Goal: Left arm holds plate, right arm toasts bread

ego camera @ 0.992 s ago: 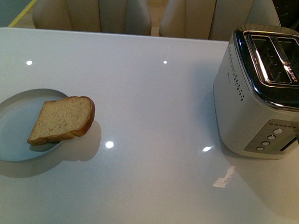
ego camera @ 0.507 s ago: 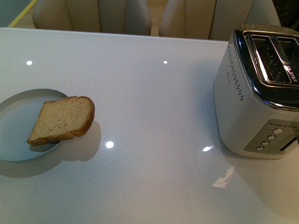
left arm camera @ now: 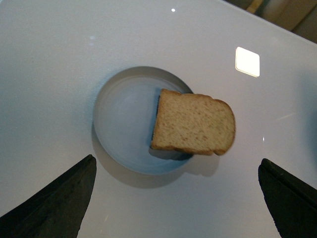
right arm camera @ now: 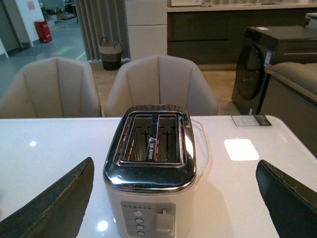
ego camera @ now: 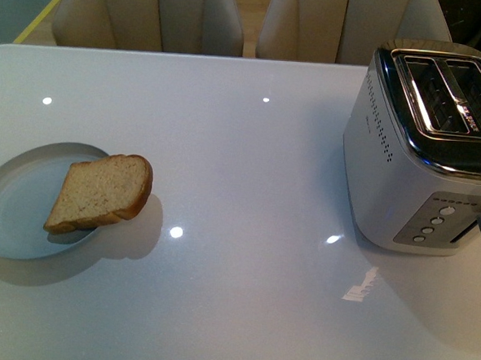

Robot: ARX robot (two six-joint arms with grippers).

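Stillness is the whole story in the front view: against the pictures of a second and half a second ago, nothing has shifted. The bread [ego camera: 101,192] lies as it did, its flat end on the plate [ego camera: 10,215] and its rounded crust end hanging over the rim on the side toward the toaster [ego camera: 404,182]. The toaster stands well apart at the far right of the white table [ego camera: 241,302], both slots showing nothing inside. Neither arm appears here. I take this to mean the task has hardly begun: the plate is not yet held and the bread is not yet lifted.

Seen from the left wrist, the left gripper [left arm camera: 177,162] hovers above the table with its two black fingers [left arm camera: 54,203] spread wide and nothing between them. The plate [left arm camera: 126,119] and the bread [left arm camera: 193,130] sit in the gap ahead of the fingertips, touching neither. The slice covers the part of the plate nearer one finger and juts past the rim there. The bare rim on the opposite side looks the easier place to take hold, though the approach is still to come.

Seen from the right wrist, the right gripper [right arm camera: 174,166] is likewise spread wide and holds nothing. It faces the toaster [right arm camera: 148,198], which stands centred between the fingertips without touching them, its two slots [right arm camera: 151,139] open upward. No bread is in this view, so this arm must first cross to the plate.
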